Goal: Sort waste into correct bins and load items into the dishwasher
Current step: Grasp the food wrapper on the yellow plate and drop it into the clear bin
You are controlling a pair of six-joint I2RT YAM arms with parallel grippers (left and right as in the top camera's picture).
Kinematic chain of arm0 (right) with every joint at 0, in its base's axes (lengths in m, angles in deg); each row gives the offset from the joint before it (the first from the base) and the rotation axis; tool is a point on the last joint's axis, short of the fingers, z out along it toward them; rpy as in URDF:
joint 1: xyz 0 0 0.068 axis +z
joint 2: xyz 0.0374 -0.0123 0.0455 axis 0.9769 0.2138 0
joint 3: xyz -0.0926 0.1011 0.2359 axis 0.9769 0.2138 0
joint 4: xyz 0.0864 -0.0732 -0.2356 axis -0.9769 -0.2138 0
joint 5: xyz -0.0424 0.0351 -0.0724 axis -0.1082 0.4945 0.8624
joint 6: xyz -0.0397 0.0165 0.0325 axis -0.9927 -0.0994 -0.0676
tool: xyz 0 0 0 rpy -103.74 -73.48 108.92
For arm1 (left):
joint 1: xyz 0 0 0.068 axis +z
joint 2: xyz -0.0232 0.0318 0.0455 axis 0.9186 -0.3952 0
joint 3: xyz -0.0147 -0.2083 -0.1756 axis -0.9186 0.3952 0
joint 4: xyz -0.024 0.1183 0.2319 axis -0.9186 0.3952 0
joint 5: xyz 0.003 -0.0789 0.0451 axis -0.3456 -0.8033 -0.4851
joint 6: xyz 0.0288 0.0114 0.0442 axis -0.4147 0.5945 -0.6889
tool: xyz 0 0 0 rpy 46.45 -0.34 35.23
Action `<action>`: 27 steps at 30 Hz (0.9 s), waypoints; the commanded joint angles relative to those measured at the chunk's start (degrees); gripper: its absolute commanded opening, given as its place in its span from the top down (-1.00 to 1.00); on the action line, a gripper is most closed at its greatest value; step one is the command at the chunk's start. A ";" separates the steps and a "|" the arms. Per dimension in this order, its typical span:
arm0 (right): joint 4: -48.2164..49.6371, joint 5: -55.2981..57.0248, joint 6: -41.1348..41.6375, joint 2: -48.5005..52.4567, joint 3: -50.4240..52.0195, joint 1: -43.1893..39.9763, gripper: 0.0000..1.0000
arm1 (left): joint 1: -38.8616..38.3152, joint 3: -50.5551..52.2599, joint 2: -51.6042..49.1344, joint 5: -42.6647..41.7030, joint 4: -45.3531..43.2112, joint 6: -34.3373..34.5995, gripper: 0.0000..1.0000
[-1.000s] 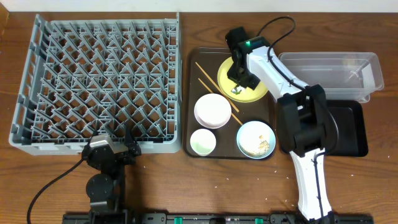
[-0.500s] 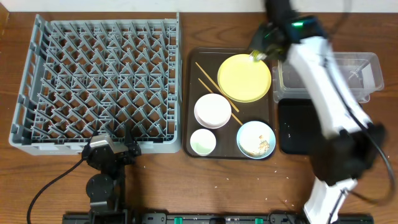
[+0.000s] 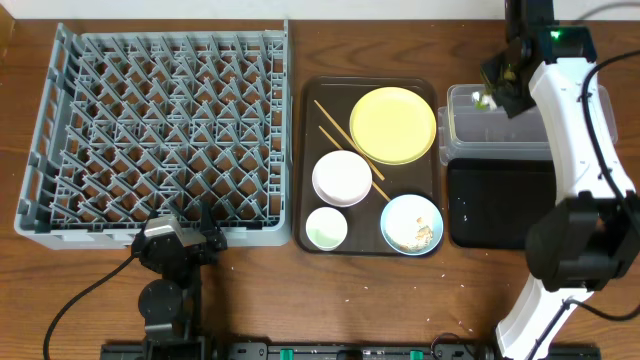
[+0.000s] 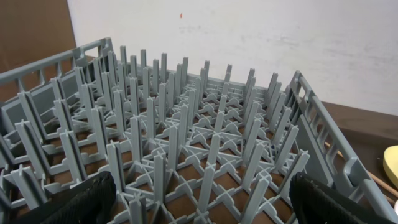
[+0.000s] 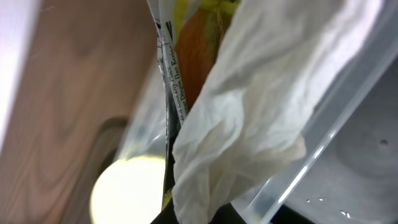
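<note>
Your right gripper has swung off the round yellow plate, where it was working a second ago, and now hangs over the far-left corner of the clear rectangular plastic tub. It is clamped shut on the small green-and-orange wrapper. The wrist view shows the crumpled white paper bunched up with the wrapper, right against the tub's transparent wall. The plate is left bare on the dark brown serving tray, so that piece of waste has cleared the dishes.

You look to be at the drop point: the load seems to sit above the tub, not the shallow glossy black tray just in front of it. Check it is inside the rim before you let go, since it is close to the edge.

Your left gripper has not stirred; it sits wide open and empty at the near edge of the large grey plastic dish rack, which holds nothing yet. Left on the serving tray:
- the white bowl
- the small white cup
- the thin wooden chopsticks
- the light blue bowl, with whitish food scraps in it
</note>
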 commanded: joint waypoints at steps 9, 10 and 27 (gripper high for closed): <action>2.38 2.67 6.32 -0.13 5.88 -2.95 0.05 | 0.24 1.73 0.33 0.28 1.16 -0.74 -0.81; 2.56 2.64 6.32 -0.13 5.88 -2.97 -0.09 | 0.24 1.73 0.33 0.28 1.16 -0.74 -0.80; 0.94 -29.24 -53.11 -3.39 -5.99 -2.12 -0.88 | 0.24 1.73 0.33 0.28 1.16 -0.74 -0.80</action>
